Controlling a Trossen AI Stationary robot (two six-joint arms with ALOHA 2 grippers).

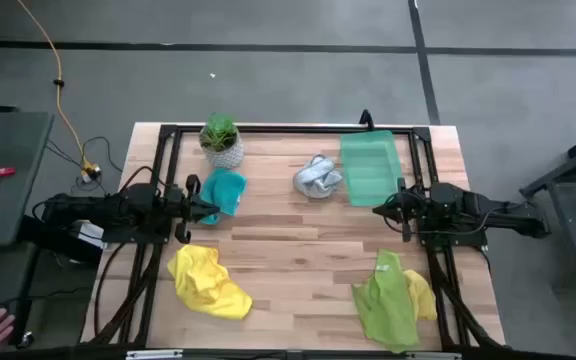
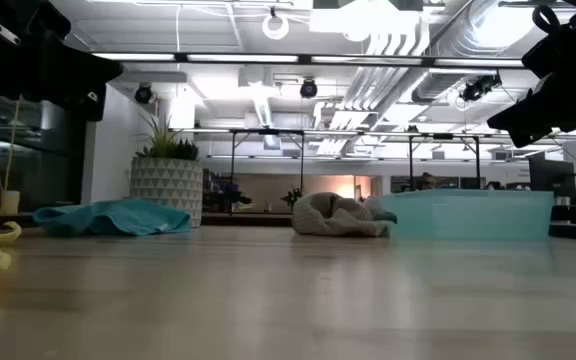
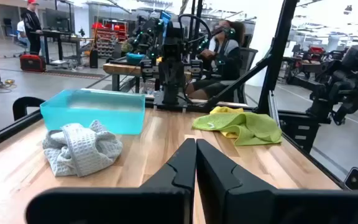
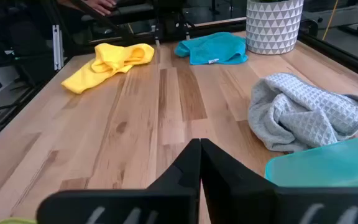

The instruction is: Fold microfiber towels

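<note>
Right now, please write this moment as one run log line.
stage: none folded | left gripper: shut, beside teal towel | right gripper: shut, empty, by tray | towels: all crumpled

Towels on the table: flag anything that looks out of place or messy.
All lie crumpled and unfolded. The lime green towel is heaped over a yellow towel near the front right edge. The grey-white towel is bunched up beside the tray. Nothing is spilled or damaged.

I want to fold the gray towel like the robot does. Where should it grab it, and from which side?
The grey-white towel lies crumpled in a lump beside the green tray. Probably best to pinch a raised loose fold on the open side, away from the tray, coming down from above, since the tray's wall crowds its other side. The right gripper, shut now, is nearer.
</note>
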